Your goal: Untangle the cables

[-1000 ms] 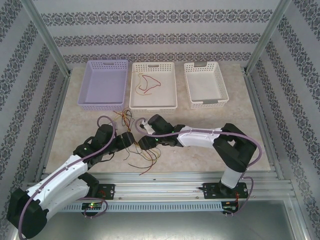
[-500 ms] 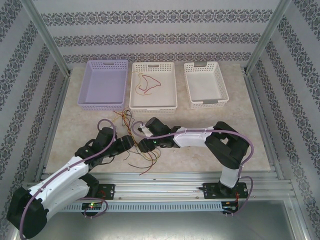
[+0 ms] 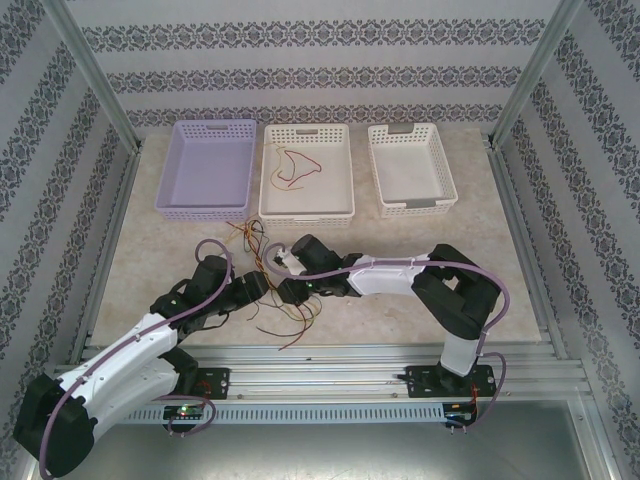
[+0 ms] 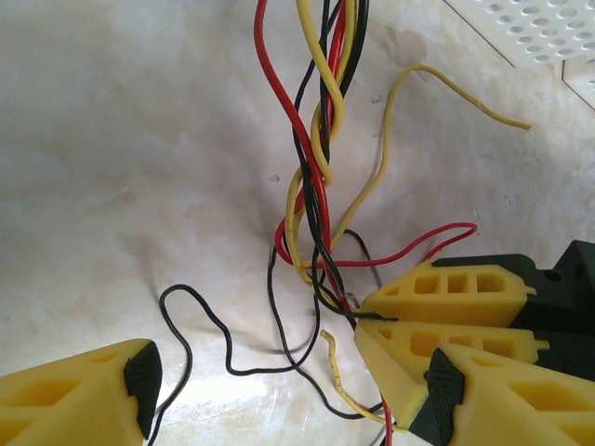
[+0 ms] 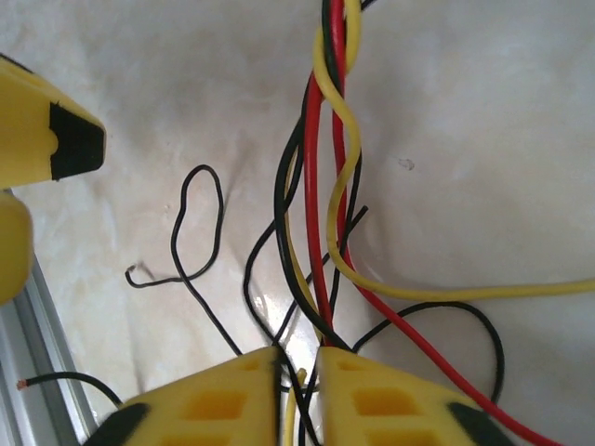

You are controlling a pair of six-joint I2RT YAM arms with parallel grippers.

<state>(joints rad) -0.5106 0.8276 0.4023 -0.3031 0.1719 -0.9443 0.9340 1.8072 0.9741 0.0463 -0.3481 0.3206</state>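
Red, yellow and black cables (image 4: 321, 121), lilac basket (image 3: 200, 211), marbled beige table (image 3: 490, 240), grey floral-striped walls (image 3: 320, 60)

A pale beige marbled tabletop (image 3: 160, 250) spreads across the middle of the enclosure. Its smooth surface carries faint sheen and soft shadows under even, diffuse light. White wallpaper with horizontal bands of grey-purple floral pattern covers the back wall (image 3: 320, 60) at 12 o'clock and both side walls, at 9 o'clock (image 3: 40, 200) and 3 o'clock (image 3: 600, 200). Slanted silver aluminium posts rise at 11 o'clock (image 3: 92, 70) and 1 o'clock (image 3: 534, 70). Silver aluminium rails (image 3: 330, 365) cross the table's near edge at 6 o'clock, and a flat grey metal sheet (image 3: 350, 450) lies below them.
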